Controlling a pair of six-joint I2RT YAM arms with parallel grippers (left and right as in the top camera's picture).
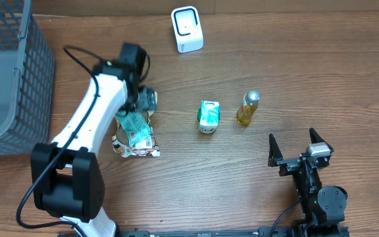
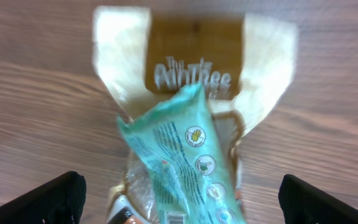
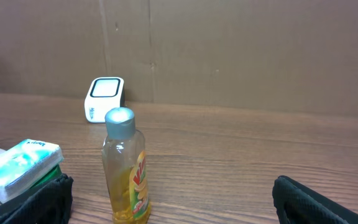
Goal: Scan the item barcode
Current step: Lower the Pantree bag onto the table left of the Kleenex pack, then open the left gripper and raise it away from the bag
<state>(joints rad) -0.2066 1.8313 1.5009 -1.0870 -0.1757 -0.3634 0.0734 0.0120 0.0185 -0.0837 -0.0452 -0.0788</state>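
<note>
Left gripper [image 2: 180, 182], fingers spread wide and holding nothing, above a teal packet [image 2: 179, 155] that lies on a cream-and-brown bag [image 2: 191, 68] on the left of the table [image 1: 242, 191]; the white scanner [image 1: 187, 29] stands well apart at the far edge. Right gripper [image 1: 292, 134], likewise open and empty, faces a yellow bottle [image 3: 126, 168] beside a green tub [image 1: 208, 116]; wire basket [image 1: 18, 66] at far left

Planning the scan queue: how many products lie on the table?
5: teal packet atop a beige bag at left, teal-white box atop a green tub at centre, yellow bottle beside it. The basket may hide more.
</note>
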